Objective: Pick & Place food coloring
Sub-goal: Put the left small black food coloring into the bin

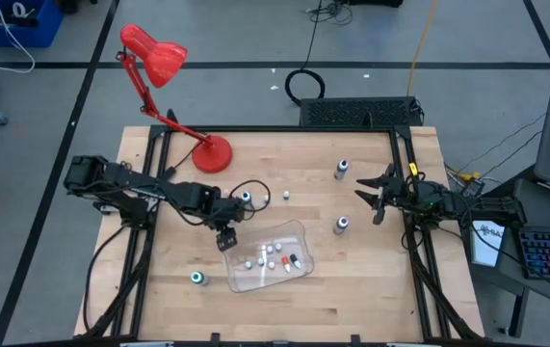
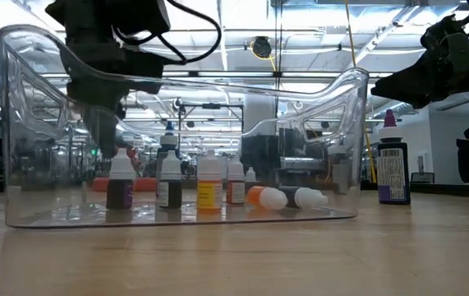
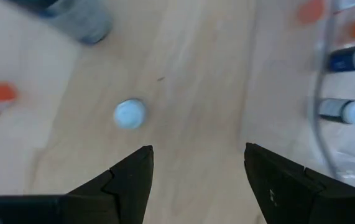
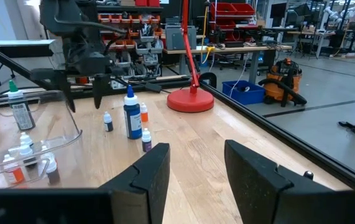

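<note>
High view: clear plastic tray (image 1: pixel 299 234) at table centre holds several food coloring bottles (image 1: pixel 273 256). Low view: four stand upright, caps up, in tray; two lie on sides, long axes flat along tray floor. More bottles stand loose on table: teal-capped one (image 1: pixel 197 278) near front left, others (image 1: pixel 341 225) toward right. Left gripper (image 1: pixel 226 238) at tray's left rim, fingers parted, grasping nothing. Right gripper (image 1: pixel 371 193) at right edge, fingers apart, empty. Red desk lamp (image 1: pixel 212 152) at rear left.
</note>
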### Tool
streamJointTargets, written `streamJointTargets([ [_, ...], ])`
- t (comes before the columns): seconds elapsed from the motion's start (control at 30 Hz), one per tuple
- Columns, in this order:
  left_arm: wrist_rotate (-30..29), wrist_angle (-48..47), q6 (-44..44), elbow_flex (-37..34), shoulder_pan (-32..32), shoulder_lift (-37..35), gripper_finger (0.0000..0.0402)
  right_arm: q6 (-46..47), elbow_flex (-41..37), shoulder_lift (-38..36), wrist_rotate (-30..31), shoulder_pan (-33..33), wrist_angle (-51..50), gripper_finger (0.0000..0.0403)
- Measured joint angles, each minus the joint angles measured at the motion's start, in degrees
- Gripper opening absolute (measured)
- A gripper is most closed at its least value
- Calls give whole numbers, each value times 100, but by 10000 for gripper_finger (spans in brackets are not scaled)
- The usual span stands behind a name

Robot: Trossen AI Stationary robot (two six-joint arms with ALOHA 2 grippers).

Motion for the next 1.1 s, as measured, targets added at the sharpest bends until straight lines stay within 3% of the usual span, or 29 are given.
streamJointTargets([
  [0.2, 44, 323, 123, 0, -96, 0, 253, 1, 0, 0, 0, 0, 0, 141],
  [0.5, -1043, -285, -62, 0, 131, 0, 253, 1, -2, 0, 0, 0, 0, 141],
  [0.83, -1049, -140, 37, -125, 384, 0, 253, 0, -2, 0, 0, 0, 0, 141],
  [1.1, -843, 561, 125, -470, 475, 2, 252, 0, -2, -2, 0, 0, 0, 141],
])
